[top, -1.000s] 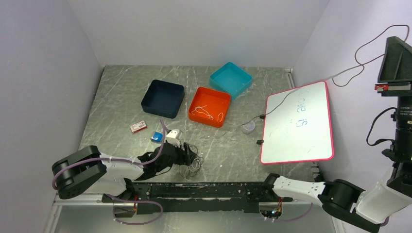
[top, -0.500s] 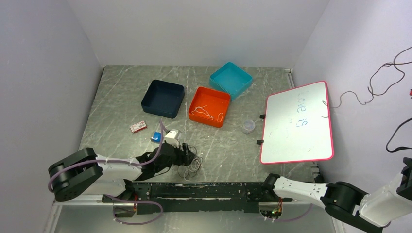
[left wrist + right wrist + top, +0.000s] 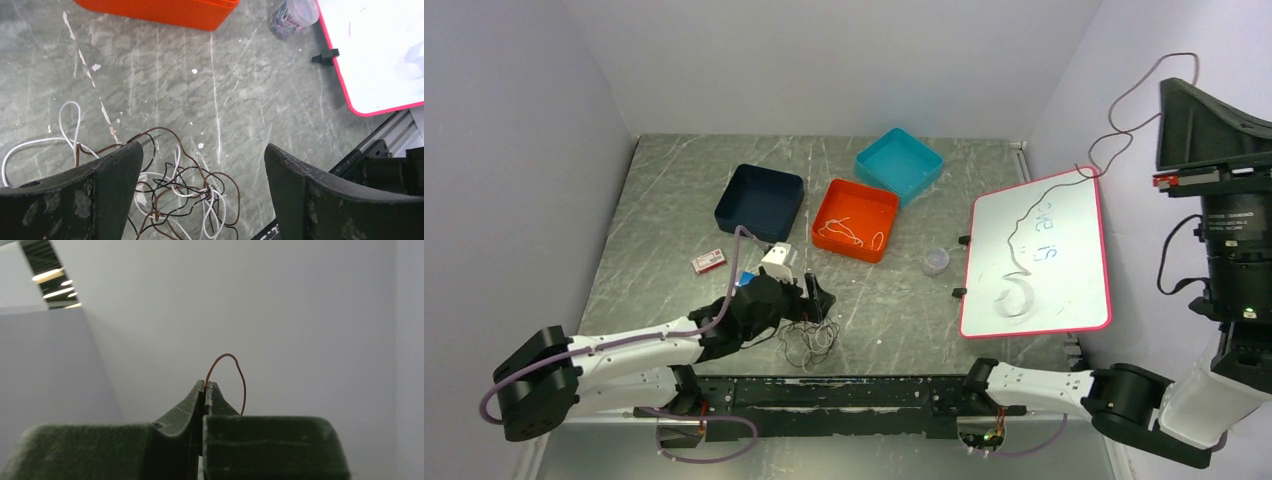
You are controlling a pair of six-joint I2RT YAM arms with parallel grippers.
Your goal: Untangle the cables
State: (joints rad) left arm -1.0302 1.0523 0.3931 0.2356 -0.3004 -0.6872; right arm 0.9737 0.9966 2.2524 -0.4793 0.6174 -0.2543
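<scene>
Right gripper (image 3: 206, 389) is pressed together on one brown cable (image 3: 244, 392), held high off to the right so the strand hangs clear of the rest. From above we see it trail down across the whiteboard (image 3: 1064, 290) and curl there, apparently free of the pile. Main tangle (image 3: 182, 192) sits on the table (image 3: 260, 100) near the front edge, on the near side of the orange bin (image 3: 165, 11). It's brown, black and white strands knotted, with one white loop (image 3: 70, 117) spilling out to the side. Left gripper (image 3: 202, 150) hovers right over it, fingers spread wide, nothing between them. We read that as lining up to pin or pick the next strand. The orange bin has a few light cables in it in the top view, so it's likely the drop spot for separated ones. Our call: one strand is out, most of the knot remains. Risk: closing on the knot centre grabs several strands and lifts the lot, so the outlying white loop looks like the safer pick.
</scene>
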